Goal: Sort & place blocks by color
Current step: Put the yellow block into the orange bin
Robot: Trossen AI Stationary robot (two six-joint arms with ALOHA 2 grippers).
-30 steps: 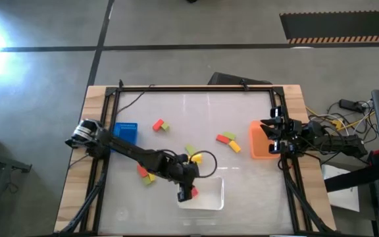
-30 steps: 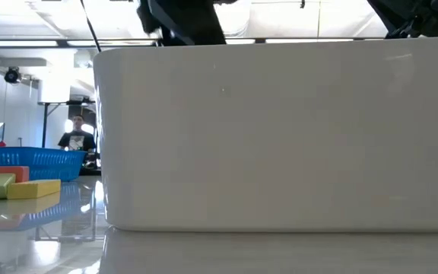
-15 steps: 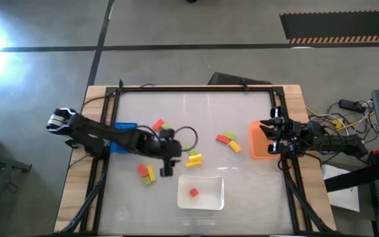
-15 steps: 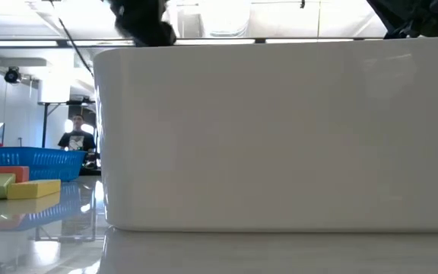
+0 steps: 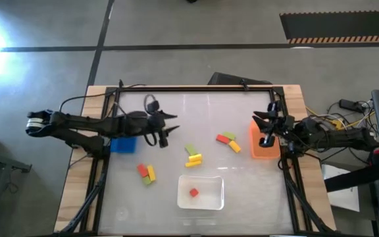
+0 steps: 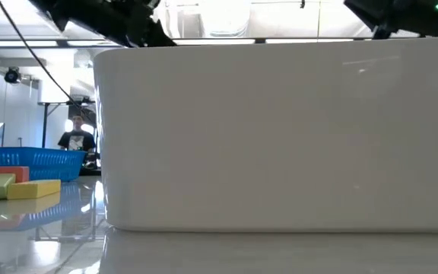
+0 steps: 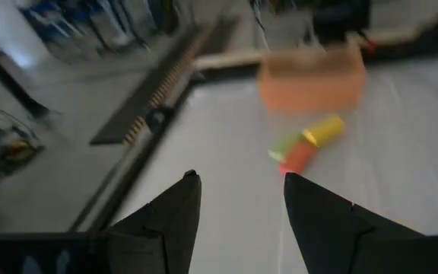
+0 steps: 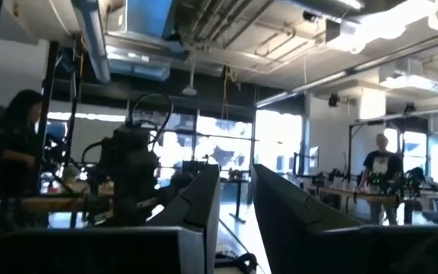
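Landmark: white tray (image 5: 201, 192), near table's front edge. One red block (image 5: 193, 192) lies inside tray. Other blocks (image 5: 193, 155) scattered on table behind tray and to its sides. Left gripper (image 5: 165, 135) hovers behind tray, fingers spread, empty. Right gripper (image 5: 263, 140) over orange bin (image 5: 263, 155), far right of tray, fingers narrowly parted, empty.

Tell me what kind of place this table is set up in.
Probably an open robotics lab or workshop. The right wrist view shows exposed ceiling ducts, workbenches, and a standing person at another station; the high view shows a bare concrete floor with a black-and-orange striped hazard strip.
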